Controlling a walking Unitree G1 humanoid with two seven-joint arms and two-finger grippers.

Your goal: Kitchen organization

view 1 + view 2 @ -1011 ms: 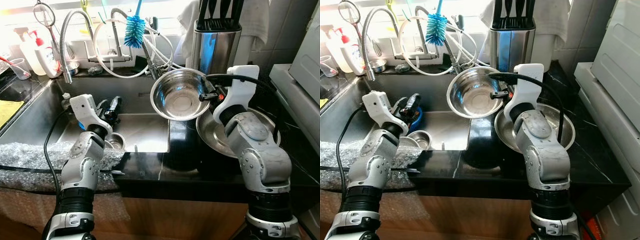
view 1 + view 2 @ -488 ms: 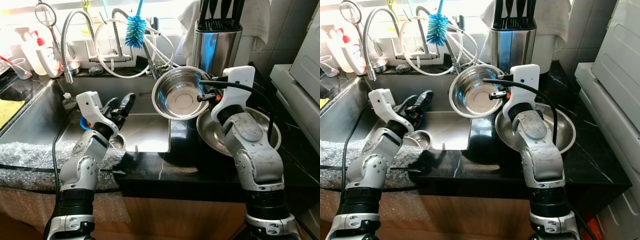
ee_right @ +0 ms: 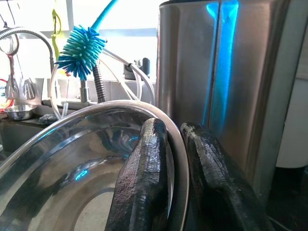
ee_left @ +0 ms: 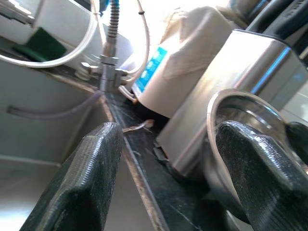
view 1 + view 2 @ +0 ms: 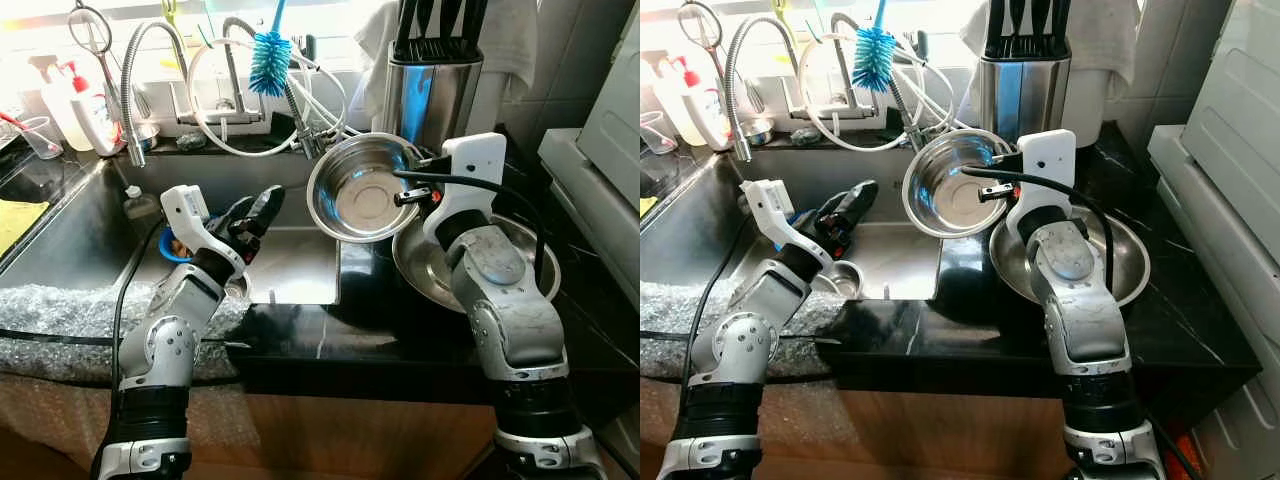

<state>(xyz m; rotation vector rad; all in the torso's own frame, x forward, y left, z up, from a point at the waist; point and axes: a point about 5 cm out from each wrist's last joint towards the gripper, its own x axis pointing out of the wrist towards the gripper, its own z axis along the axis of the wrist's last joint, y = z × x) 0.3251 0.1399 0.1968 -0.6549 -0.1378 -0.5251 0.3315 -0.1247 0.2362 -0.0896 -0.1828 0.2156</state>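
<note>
Left eye view: two steel bowls (image 5: pixel 362 198), one pinched in right hand (image 5: pixel 412 178); left hand (image 5: pixel 262 205) open, empty.

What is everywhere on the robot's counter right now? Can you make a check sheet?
Surface: black counter beside a steel sink; bubble wrap on the left edge.
Job's things: small bowl held tilted by its rim over the sink's corner; big bowl flat on the counter.
Clutter: blue brush, knife block, soap bottle, small cup in the sink.
Claws: right claw pinching the small bowl's rim; left claw open, over the sink.
Cables: black cable along the left arm; another at the right wrist.
Surroundings: faucet hoses, bright window behind.
</note>
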